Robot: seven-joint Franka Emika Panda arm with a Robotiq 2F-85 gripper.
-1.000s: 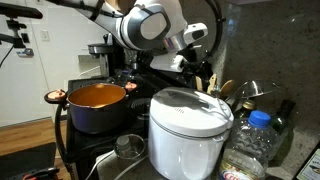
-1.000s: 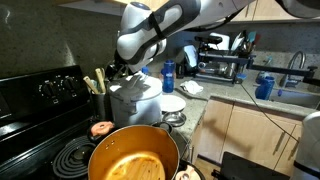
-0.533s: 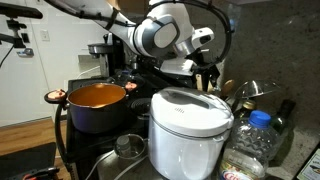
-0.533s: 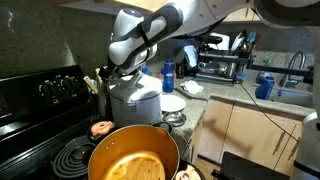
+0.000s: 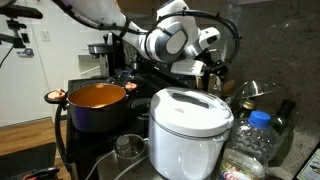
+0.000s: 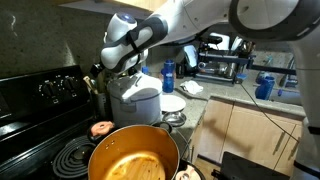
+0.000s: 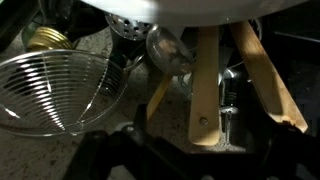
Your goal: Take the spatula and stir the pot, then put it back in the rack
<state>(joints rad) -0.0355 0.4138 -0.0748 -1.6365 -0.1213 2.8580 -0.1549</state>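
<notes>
The pot [image 5: 95, 103] is dark with an orange inside and stands on the stove; it also shows at the bottom of an exterior view [image 6: 133, 157]. My gripper [image 5: 211, 66] hangs over the utensil rack behind the white rice cooker, also seen in an exterior view [image 6: 101, 76]. In the wrist view the spatula [image 7: 205, 85], a pale flat wooden piece with a small hole near its end, stands in the rack right in front of my gripper [image 7: 190, 152]. The jaws look apart and hold nothing. The spatula's blade is hidden.
The white rice cooker [image 5: 190, 122] stands between pot and rack. A second wooden utensil [image 7: 268, 75], a wire strainer [image 7: 50, 90] and a metal spoon [image 7: 165, 50] share the rack. A steel cup [image 5: 130, 147] and a water bottle [image 5: 250, 140] stand in front.
The arm has swung away from the pot side and over toward the utensil rack behind the rice cooker. Pot and cooker have not moved.
</notes>
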